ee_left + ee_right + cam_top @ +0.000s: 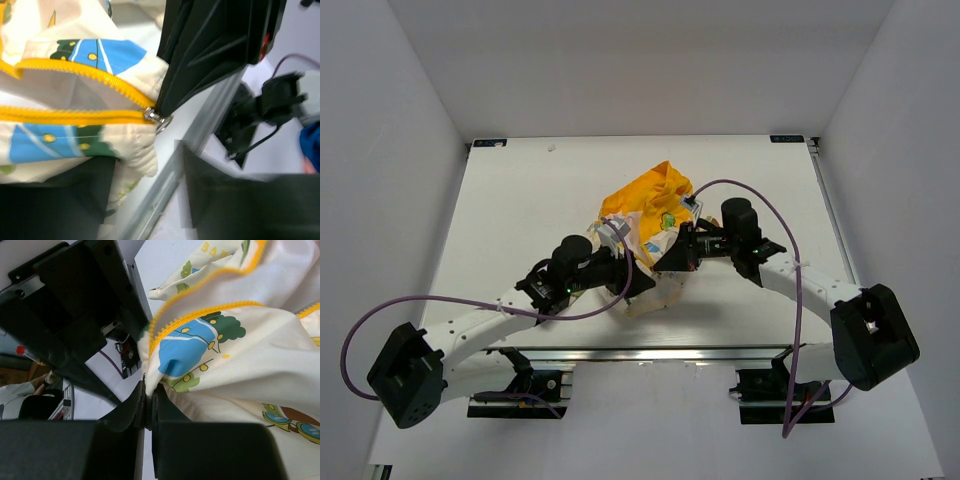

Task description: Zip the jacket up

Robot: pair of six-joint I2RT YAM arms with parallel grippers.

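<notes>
The jacket (645,225) lies bunched at the table's middle, its yellow hood (650,192) toward the back. In the left wrist view the yellow zipper (75,116) runs along the cream printed fabric, and its metal slider (158,118) sits at the hem end. My right gripper (149,390) is shut on the hem fabric next to the zipper teeth (200,315). It also shows as the black block (215,45) touching the slider. My left gripper (147,167) is open, and the hem corner (137,152) hangs between its fingers (55,195). Both grippers meet at the jacket's near edge (655,270).
The aluminium rail (650,352) runs along the table's front edge and also shows in the left wrist view (200,130). Purple cables (780,220) loop over both arms. White walls close in the table on the left, right and back.
</notes>
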